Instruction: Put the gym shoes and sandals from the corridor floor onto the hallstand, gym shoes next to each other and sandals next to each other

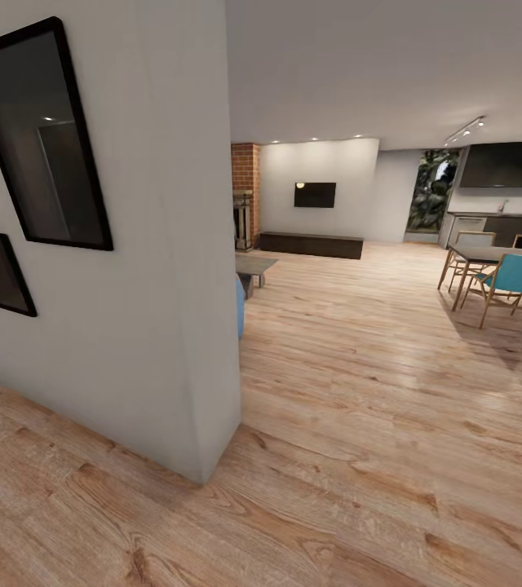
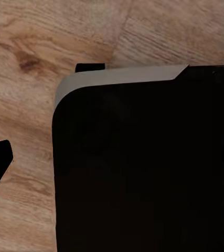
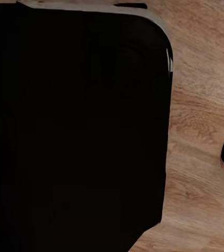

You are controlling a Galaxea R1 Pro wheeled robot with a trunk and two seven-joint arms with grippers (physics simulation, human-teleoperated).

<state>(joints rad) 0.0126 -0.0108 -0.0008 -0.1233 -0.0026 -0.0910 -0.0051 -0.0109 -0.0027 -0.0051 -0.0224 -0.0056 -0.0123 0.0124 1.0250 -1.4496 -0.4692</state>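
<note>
Beside a white wall corner [image 1: 212,391], bare wood-plank floor [image 1: 359,424].

Open wood-plank floor [image 1: 359,424] stretches ahead and to the right, wide and bare. On the left a white wall corner [image 1: 204,342] juts forward, carrying dark framed pictures [image 1: 41,134]. Past it, a low grey table [image 1: 253,267] stands beside the passage. Far right, a dining table with wooden and teal chairs [image 1: 518,281] narrows that side. In both wrist views a large black body [image 2: 143,168], possibly part of the robot, blocks much of the floor.
</note>
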